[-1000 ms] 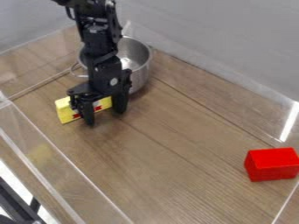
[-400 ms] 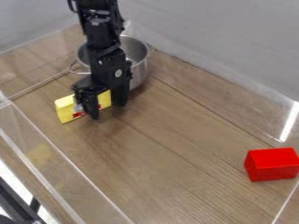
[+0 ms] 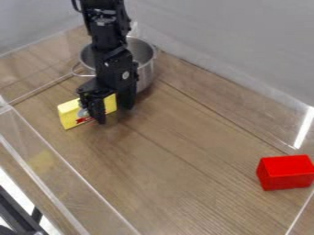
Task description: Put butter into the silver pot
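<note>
Claw (image 3: 95, 113) is down on the butter (image 3: 76, 114), fingers open around it. Silver pot (image 3: 139, 64) sits just behind; red block (image 3: 285, 171) far off right.

You've got one hand (image 3: 95, 114) down on the bench (image 3: 185, 156). One butter (image 3: 72, 114), the yellow block with the red-and-white label, sits right at the hand's fingers. One silver pot (image 3: 145, 61) stands just behind the hand. One plain red block (image 3: 285, 171) lies well away from the hand. That's three objects in all.
</note>
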